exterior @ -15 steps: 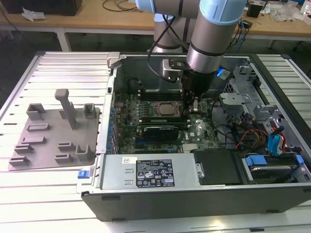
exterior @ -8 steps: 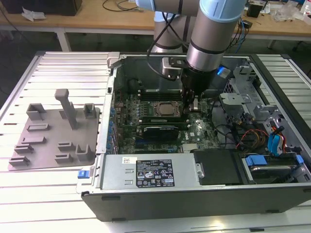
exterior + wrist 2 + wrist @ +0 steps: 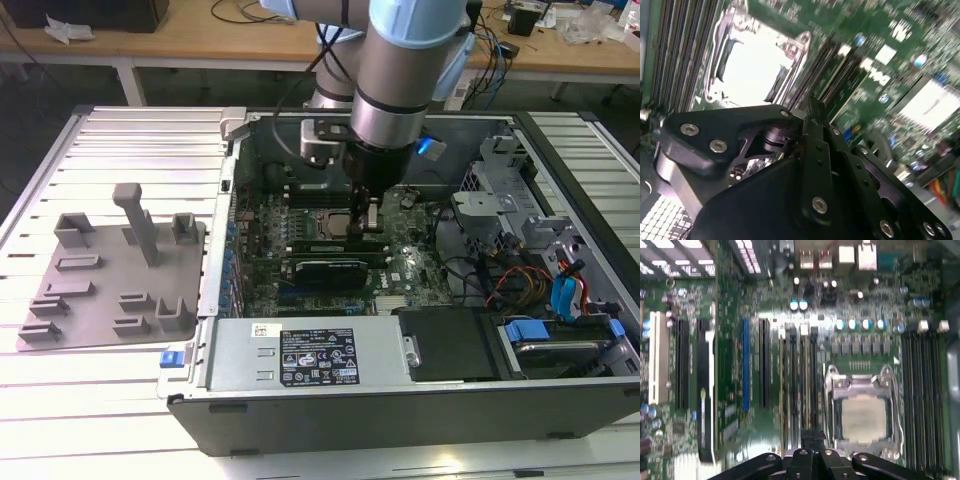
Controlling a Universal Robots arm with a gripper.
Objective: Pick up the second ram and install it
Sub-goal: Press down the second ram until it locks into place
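On the exterior view's left a grey tray [image 3: 110, 270] of moulded holders lies on the table beside the open case [image 3: 400, 400]. Further right, over the middle of the board [image 3: 300, 285], the gripper [image 3: 371, 222] hangs low, just beside the silver processor [image 3: 330, 222]. Its fingers look drawn together; whether the ram is between them, I cannot tell for sure. In the first wrist view the slots [image 3: 797, 385] run alongside the processor socket [image 3: 863, 415], with the gripper [image 3: 812, 437] right above them.

This reads as the install step: gripper over the slots and shut, whether or not it holds a stick. Seating would call for squaring the stick to 1 slot and pressing straight down.
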